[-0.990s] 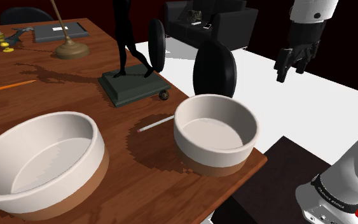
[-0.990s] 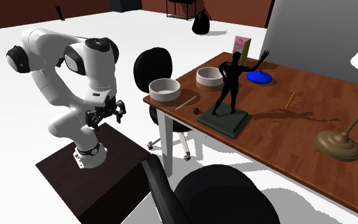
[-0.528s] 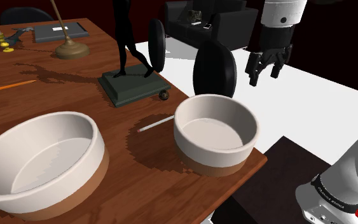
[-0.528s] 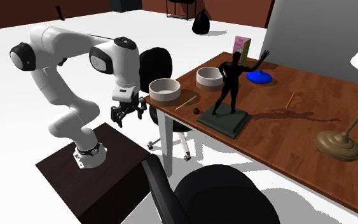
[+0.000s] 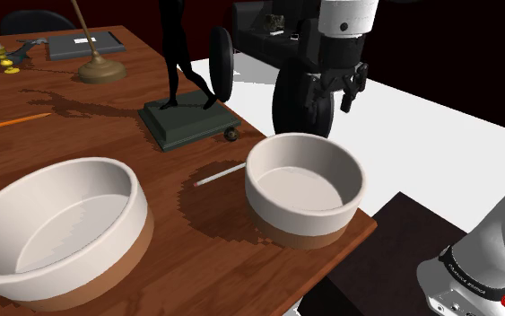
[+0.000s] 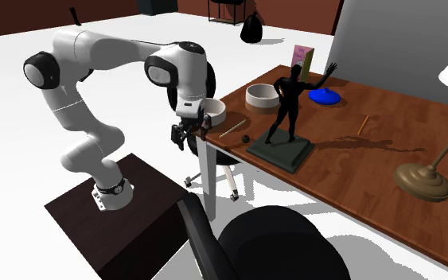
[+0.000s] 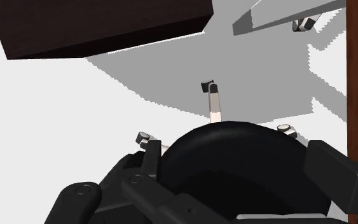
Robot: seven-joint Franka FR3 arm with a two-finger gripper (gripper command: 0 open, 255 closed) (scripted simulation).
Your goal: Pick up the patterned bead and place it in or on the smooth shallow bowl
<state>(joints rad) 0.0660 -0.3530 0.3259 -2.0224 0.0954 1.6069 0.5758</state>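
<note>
Presently, claw [image 5: 331, 90] hangs, jaws apart, beyond tabletop [image 5: 107, 126] edge; risk: nudged bead [image 5: 232, 135] beside statuette base [image 5: 187, 121] may roll off.

The bead [image 5: 232, 135] is too small for any pattern on it to be told. The shoulder view's top edge cuts the statue [image 5: 187, 121] off above its legs and the lamp [image 5: 100, 70] partway up its stem.

Glossy white arm [image 6: 95, 44] with dark joints, black end effector [image 6: 189, 134].
</note>
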